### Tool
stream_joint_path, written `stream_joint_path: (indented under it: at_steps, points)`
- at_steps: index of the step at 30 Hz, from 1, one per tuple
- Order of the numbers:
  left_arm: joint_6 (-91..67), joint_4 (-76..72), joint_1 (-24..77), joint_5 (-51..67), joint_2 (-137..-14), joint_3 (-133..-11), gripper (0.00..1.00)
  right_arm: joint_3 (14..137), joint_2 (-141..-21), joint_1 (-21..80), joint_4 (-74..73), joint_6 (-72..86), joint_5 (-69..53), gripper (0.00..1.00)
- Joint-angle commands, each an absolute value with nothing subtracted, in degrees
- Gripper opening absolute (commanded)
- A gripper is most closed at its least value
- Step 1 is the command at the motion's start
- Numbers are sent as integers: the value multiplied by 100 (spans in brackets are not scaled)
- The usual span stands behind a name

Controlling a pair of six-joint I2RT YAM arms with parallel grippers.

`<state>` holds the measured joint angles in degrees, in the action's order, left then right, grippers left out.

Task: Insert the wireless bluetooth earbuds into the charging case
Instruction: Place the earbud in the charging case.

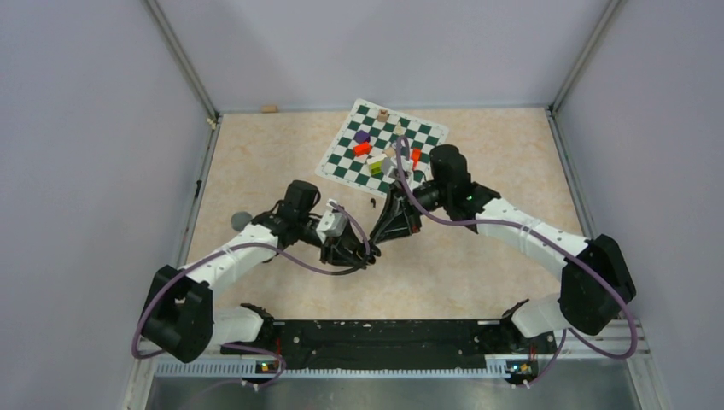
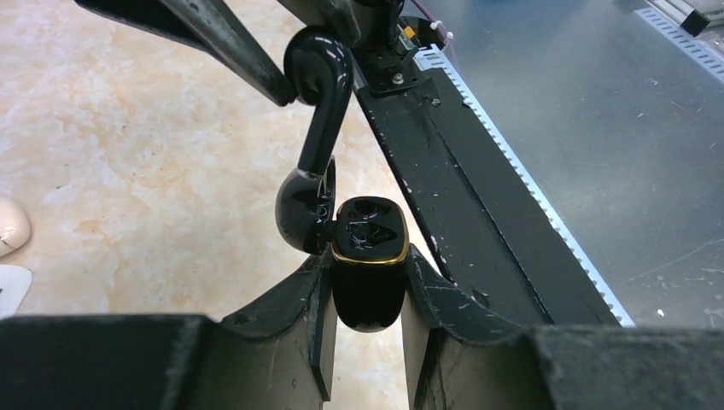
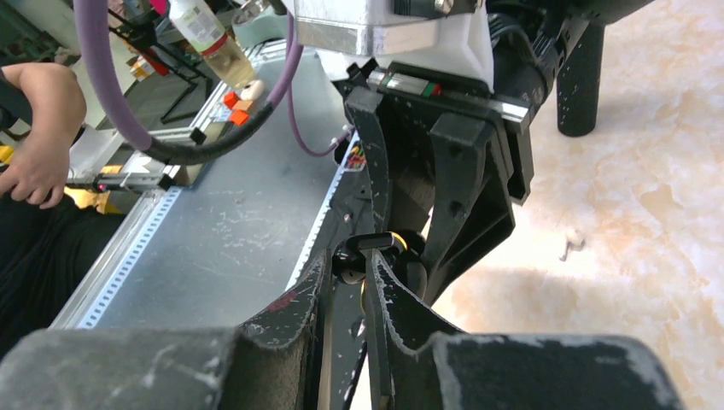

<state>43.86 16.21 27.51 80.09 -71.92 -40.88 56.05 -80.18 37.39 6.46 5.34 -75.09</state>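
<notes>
Left gripper (image 2: 367, 260) is clenched on the case (image 2: 367, 295), its two fingers pressing the narrow flanks just under the gold rim (image 2: 369, 254), with the open wells (image 2: 367, 224) facing away from the wrist. Right gripper (image 3: 350, 256) is closed on an earbud (image 2: 320, 73), pinching its upper bulb, and the curved stem hangs down to the left edge of the case. A rounded glossy bulge (image 2: 297, 207) touches the case there; I cannot tell whether it is the lid or the earbud's lower end. Both pieces look hard, light and very slick, so I judge the case could squirm or rotate out of a flank pinch if it is pushed from above. Holding it low and square on the flat of the pads seems safest. The earbud offers little to grip. Its bulb is the best hold, leaving the end that goes in free, but a glossy curve held this way may twist as it meets the well. A dark speck (image 1: 373, 203) lies beyond the case and may be the second earbud; it is too small to tell.
</notes>
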Motion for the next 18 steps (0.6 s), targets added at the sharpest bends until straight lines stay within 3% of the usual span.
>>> stream_joint_path:
  at_steps: [1, 3, 6, 8, 18]
  points:
    - [3964, 1175, 2779, 8079, -7218, -4340, 0, 6095, -8150, 3831, 244, 178, -7531, 4]
    - [3163, 292, 2778, 7917, -7153, -4136, 0, 6135, -8163, 3836, 99, 77, -7473, 4]
    - [825, -2399, 2763, 7352, -7093, -3538, 0, 6193, -8156, 3833, 10, 36, -7438, 4]
    - [70, -3609, 2707, 7249, -7133, -3268, 0, 6265, -8139, 3832, -204, 35, -7422, 4]
    - [-1387, -6328, 2701, 7043, -7199, -2501, 0, 6885, -8147, 3827, -1288, -685, -7084, 4]
